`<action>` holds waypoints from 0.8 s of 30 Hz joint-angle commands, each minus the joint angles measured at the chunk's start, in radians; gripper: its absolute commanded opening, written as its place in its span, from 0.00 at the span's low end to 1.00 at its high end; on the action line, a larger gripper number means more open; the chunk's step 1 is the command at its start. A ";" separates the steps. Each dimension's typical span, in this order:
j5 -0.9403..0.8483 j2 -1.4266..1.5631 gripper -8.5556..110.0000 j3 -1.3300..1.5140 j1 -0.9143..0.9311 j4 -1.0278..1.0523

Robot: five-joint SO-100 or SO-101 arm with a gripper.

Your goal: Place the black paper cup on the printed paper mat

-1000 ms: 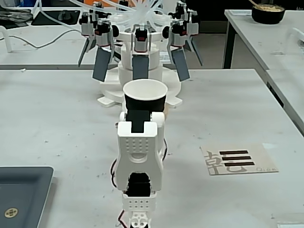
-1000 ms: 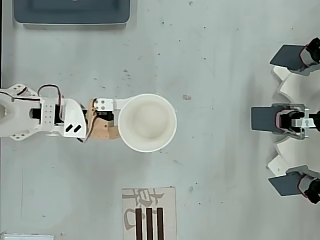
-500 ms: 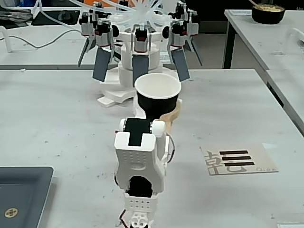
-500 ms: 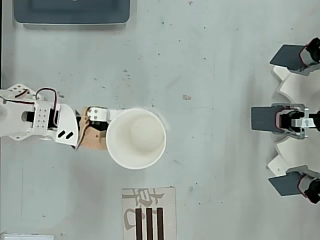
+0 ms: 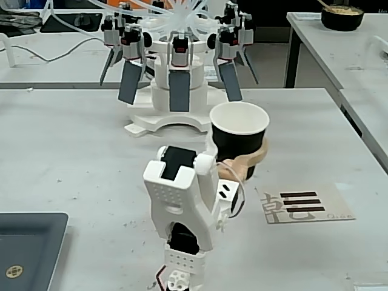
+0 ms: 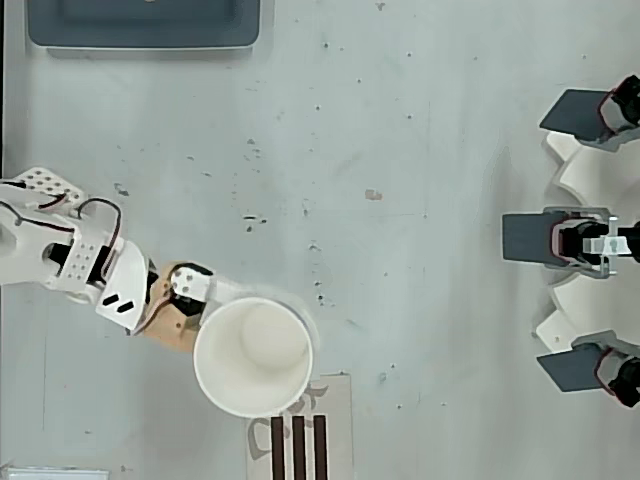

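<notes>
The black paper cup [image 5: 233,142] hangs upright above the table with its white inside showing. From above it appears as a white circle [image 6: 252,357]. My gripper [image 5: 240,160] is shut on the cup, with a beige curved finger [image 5: 257,155] wrapped round its lower wall. The printed paper mat [image 5: 306,204] lies flat on the table, to the right of the arm in the fixed view. In the overhead view the cup's rim overlaps the upper left edge of the mat [image 6: 300,437]. The fingertips are hidden under the cup there.
A dark grey tray [image 5: 24,248] with a round emblem sits at the front left, and is also seen in the overhead view [image 6: 140,25]. A white multi-armed device [image 5: 176,79] stands behind the cup. A dark bowl [image 5: 342,15] rests on another table.
</notes>
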 commanded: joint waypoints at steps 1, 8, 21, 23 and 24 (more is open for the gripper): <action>0.014 -0.055 0.17 -0.091 0.051 -0.020; 0.015 -0.230 0.18 -0.272 0.140 -0.021; 0.026 -0.517 0.18 -0.534 0.238 -0.044; 0.026 -0.561 0.18 -0.575 0.247 -0.049; 0.026 -0.583 0.19 -0.597 0.250 -0.051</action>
